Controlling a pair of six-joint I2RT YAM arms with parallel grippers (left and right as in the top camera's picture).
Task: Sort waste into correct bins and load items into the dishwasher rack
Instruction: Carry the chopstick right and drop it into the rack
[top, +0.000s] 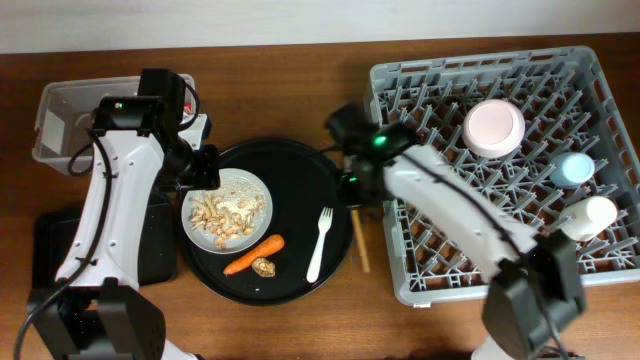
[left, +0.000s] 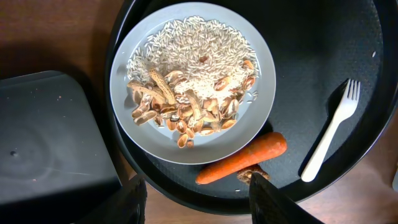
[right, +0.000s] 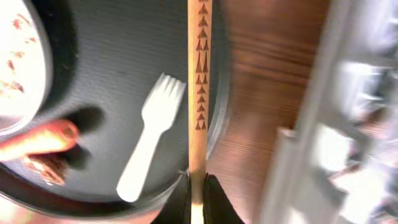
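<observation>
The pale grey plate (top: 227, 210) with rice and beige scraps sits on the round black tray (top: 290, 165). It also shows in the left wrist view (left: 193, 81). An orange carrot (top: 253, 256), a small brown lump (top: 264, 267) and a white fork (top: 320, 243) lie on that tray. My left gripper (left: 199, 202) is open and empty above the tray's left rim, at the plate's edge (top: 200, 170). My right gripper (right: 197, 186) is shut on a patterned wooden chopstick (right: 199, 81) between the tray and the dishwasher rack (top: 510, 270). The wrapper and the tissue are partly in view in the clear tub.
The rack holds the pinkish bowl (top: 494, 128), the blue cup (top: 575, 168) and the cream cup (top: 590, 215). The clear tub (top: 70, 120) stands at the back left. The shallow black tray (top: 50, 245) lies in front of it, partly under my left arm.
</observation>
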